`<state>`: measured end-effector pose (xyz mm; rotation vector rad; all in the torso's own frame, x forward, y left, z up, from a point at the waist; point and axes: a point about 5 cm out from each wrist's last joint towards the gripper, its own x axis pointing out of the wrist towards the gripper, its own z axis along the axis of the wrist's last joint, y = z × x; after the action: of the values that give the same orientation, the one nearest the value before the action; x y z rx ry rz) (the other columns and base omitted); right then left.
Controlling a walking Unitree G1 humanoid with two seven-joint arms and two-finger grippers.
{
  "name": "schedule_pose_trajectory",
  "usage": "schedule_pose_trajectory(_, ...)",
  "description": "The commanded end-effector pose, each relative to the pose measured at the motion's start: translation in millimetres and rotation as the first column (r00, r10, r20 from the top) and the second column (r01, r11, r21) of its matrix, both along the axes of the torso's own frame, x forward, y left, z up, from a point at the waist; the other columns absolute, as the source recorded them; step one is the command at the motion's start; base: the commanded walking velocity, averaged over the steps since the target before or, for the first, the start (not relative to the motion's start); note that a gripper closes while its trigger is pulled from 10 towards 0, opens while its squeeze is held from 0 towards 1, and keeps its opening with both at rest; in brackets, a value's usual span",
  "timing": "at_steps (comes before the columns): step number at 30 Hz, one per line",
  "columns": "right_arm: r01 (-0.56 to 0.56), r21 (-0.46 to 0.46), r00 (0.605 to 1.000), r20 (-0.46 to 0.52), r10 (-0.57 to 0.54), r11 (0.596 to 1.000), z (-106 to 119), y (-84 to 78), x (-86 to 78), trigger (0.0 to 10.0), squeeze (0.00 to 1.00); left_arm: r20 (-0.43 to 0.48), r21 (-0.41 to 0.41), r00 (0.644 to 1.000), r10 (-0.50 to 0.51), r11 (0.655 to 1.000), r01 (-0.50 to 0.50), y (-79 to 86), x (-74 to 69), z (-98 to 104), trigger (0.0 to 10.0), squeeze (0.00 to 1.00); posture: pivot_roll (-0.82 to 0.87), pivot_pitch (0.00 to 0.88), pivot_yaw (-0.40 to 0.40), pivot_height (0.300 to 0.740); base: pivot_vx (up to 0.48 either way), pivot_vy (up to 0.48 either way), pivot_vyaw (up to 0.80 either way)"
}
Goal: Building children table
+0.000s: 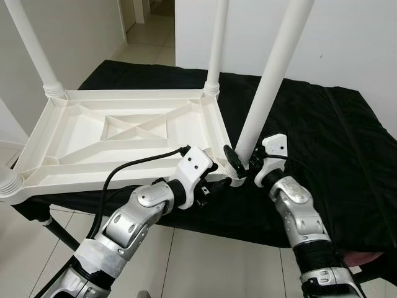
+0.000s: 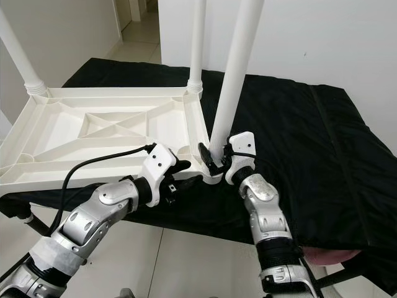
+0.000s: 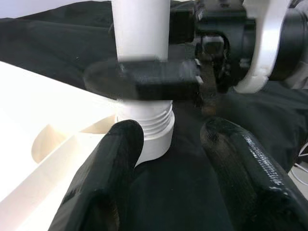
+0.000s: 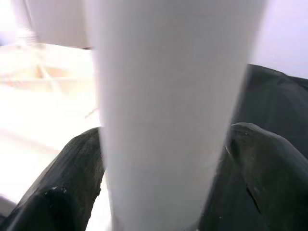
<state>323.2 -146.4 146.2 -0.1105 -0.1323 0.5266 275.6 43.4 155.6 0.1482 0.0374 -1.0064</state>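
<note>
A white plastic children's table (image 1: 124, 130) lies upside down on a black cloth. White legs stand up from its far left corner (image 1: 31, 43) and far right corner (image 1: 217, 37). A third leg (image 1: 267, 81) rises, leaning, from the near right corner socket (image 3: 149, 130). My right gripper (image 1: 242, 160) is open around this leg just above its threaded base, and its fingers (image 4: 57, 192) flank the leg (image 4: 163, 96). My left gripper (image 1: 214, 180) is open beside the same corner. One of its fingers (image 3: 120, 154) touches the socket collar.
The black cloth (image 1: 322, 136) covers a low stand that stretches to my right. A ribbed collar (image 1: 7, 181) sits at the table's near left corner. Tiled floor (image 1: 205, 261) lies below, with a white wall and a doorway (image 1: 149, 25) behind.
</note>
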Motion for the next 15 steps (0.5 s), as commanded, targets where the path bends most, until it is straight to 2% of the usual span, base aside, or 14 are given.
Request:
schedule_pose_trajectory(1,-0.075,-0.023,0.997,-0.007,0.075,0.997,-2,2.9,1.7,10.0,0.0,-0.014,0.016,0.996,-0.092,0.996,0.093,-2.1,-4.2,-4,10.0,0.0,-0.08,0.0,-0.013,0.74,0.0,0.0,0.0)
schedule_pose_trajectory(4,-0.145,-0.037,0.989,-0.038,0.144,0.989,-5,3.6,4.6,10.0,0.0,-0.012,0.017,0.996,-0.094,0.995,0.094,-2.8,-4.6,-3,10.0,0.0,-0.07,0.0,-0.012,0.74,0.0,0.0,0.0)
schedule_pose_trajectory(12,-0.195,-0.082,0.979,-0.082,0.188,0.977,-16,5.5,8.7,10.0,0.0,-0.01,0.017,0.996,-0.09,0.996,0.09,-2.1,-4.5,-3,10.0,0.0,-0.06,0.0,-0.013,0.74,0.0,0.0,0.0)
schedule_pose_trajectory(13,-0.198,-0.081,0.976,-0.102,0.19,0.977,-19,7.2,10.6,4.9,0.0,-0.01,0.017,0.996,-0.088,0.996,0.089,-1.7,-4.8,-3,10.0,0.0,-0.06,0.0,-0.015,0.74,0.0,0.0,0.0)
schedule_pose_trajectory(15,-0.198,-0.081,0.976,-0.102,0.19,0.977,-19,7.2,10.6,4.9,0.0,-0.01,0.017,0.996,-0.088,0.996,0.089,-1.7,-4.8,-3,10.0,0.0,-0.06,0.0,-0.015,0.74,0.0,0.0,0.0)
